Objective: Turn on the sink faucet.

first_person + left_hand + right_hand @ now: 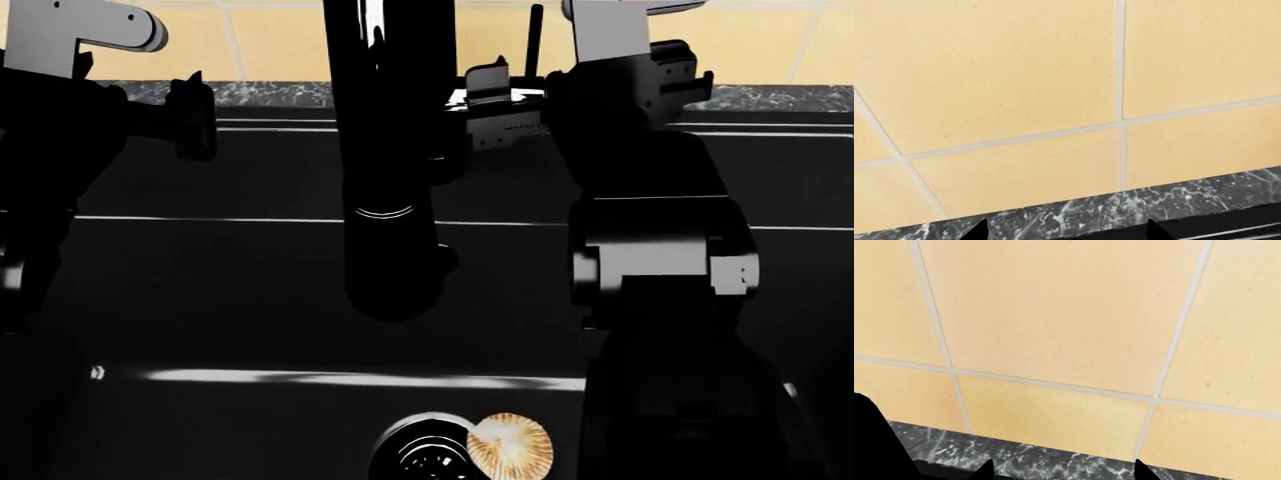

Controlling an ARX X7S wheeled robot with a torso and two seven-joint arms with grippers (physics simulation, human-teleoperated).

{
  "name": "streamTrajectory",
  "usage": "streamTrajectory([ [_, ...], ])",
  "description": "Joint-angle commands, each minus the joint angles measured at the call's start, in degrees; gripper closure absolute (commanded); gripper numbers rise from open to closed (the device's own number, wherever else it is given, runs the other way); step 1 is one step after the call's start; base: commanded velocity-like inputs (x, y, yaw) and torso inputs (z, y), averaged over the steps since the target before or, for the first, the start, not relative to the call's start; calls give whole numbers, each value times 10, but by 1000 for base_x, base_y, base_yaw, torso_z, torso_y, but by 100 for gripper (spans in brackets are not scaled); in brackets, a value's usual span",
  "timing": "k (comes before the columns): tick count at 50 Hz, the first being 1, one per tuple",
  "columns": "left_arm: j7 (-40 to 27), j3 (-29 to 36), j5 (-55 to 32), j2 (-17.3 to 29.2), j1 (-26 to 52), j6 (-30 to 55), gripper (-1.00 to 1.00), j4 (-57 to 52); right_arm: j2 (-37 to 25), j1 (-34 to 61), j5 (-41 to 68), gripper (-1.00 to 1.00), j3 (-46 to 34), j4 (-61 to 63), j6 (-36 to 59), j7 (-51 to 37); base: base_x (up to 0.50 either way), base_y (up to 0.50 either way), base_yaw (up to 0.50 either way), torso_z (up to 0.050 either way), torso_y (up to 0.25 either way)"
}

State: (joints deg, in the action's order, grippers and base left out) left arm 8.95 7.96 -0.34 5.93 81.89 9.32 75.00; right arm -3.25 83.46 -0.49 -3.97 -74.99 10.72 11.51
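Observation:
The sink faucet (387, 200) is a glossy black tube hanging down the middle of the head view. Its chrome side block (491, 105) carries a thin black lever (535, 40) that stands upright. The sink (227, 300) is a deep black basin with a round drain (424, 458). My left gripper (1067, 234) is open and empty, facing the tile wall to the left of the faucet. My right gripper (1064, 474) is open and empty, just right of the chrome block and lever. It touches neither. A black shape (874, 445) shows at the edge of the right wrist view.
A yellow tiled wall (1021, 75) rises behind a dark marble counter strip (1121, 207). It also shows in the right wrist view (1054, 315). A round tan ribbed object (514, 447) lies by the drain. My right arm (654, 260) hides the basin's right side.

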Motion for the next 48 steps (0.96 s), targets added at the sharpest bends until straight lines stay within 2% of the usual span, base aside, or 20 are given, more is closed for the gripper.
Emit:
streamTrajectory([
  [1,-3,-5,-3,2,0,-3,-100,0,2,13,3,-100,-11,0,-2,-18,0,0,0,0,0],
  [15,-3,-7,-1,2,-4,-1,-100,0,-15,16,7,-100,-3,0,-14,-56,0,0,0,0,0],
  [48,-8,-13,-3,-1,-10,-2,-100,-1,-35,1,11,-100,32,0,-3,-58,0,0,0,0,0],
])
